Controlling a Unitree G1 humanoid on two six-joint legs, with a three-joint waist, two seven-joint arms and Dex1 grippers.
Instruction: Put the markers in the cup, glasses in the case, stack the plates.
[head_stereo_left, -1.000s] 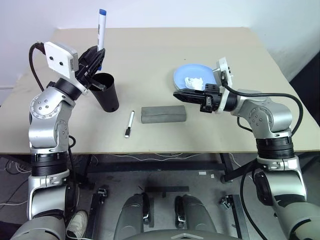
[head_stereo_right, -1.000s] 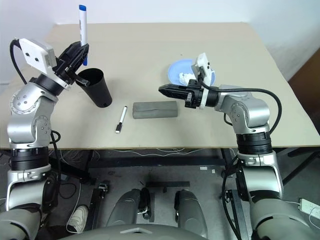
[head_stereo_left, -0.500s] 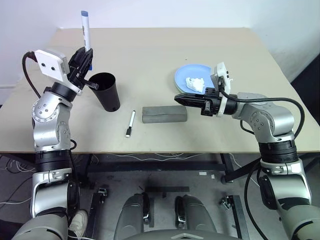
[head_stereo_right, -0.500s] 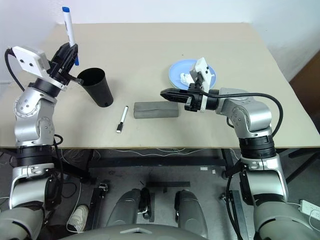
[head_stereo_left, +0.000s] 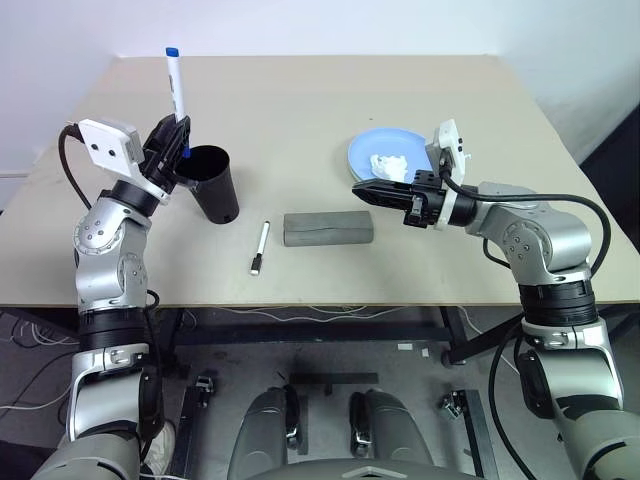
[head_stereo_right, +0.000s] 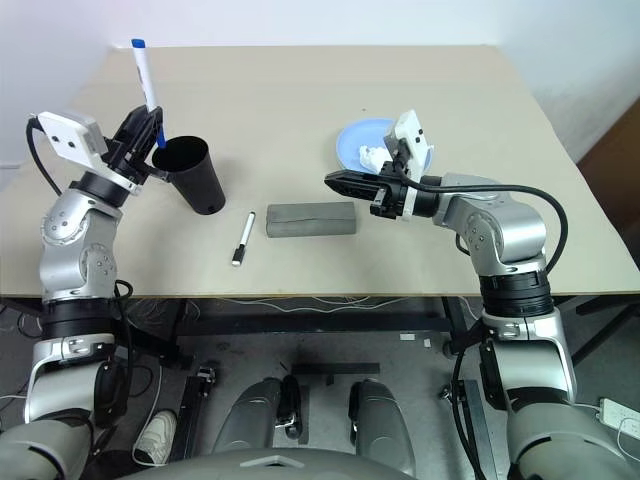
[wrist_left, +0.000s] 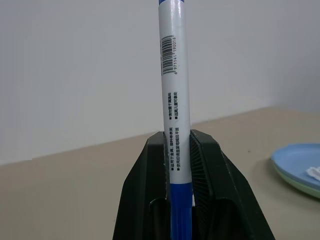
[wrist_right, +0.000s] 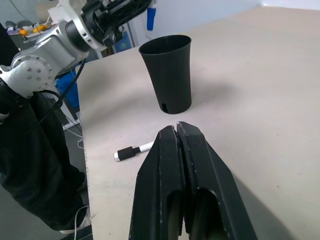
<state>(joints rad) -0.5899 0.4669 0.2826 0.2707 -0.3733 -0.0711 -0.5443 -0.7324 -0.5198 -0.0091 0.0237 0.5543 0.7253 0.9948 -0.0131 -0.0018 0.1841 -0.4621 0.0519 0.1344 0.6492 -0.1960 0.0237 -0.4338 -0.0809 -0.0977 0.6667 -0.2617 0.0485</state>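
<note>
From the head views, the left gripper (head_stereo_left: 172, 140) pinches the blue-capped marker (head_stereo_left: 176, 92) upright at the black cup (head_stereo_left: 212, 184), its lower end just over the mouth; let go here and it would likely drop into the cup. The left wrist view shows the jaws clamping the barrel (wrist_left: 174, 100); the right wrist view shows the right gripper (wrist_right: 176, 131) with jaws pressed together and empty, pointing towards the black-capped marker (wrist_right: 131, 150) lying near the cup's foot.
</note>
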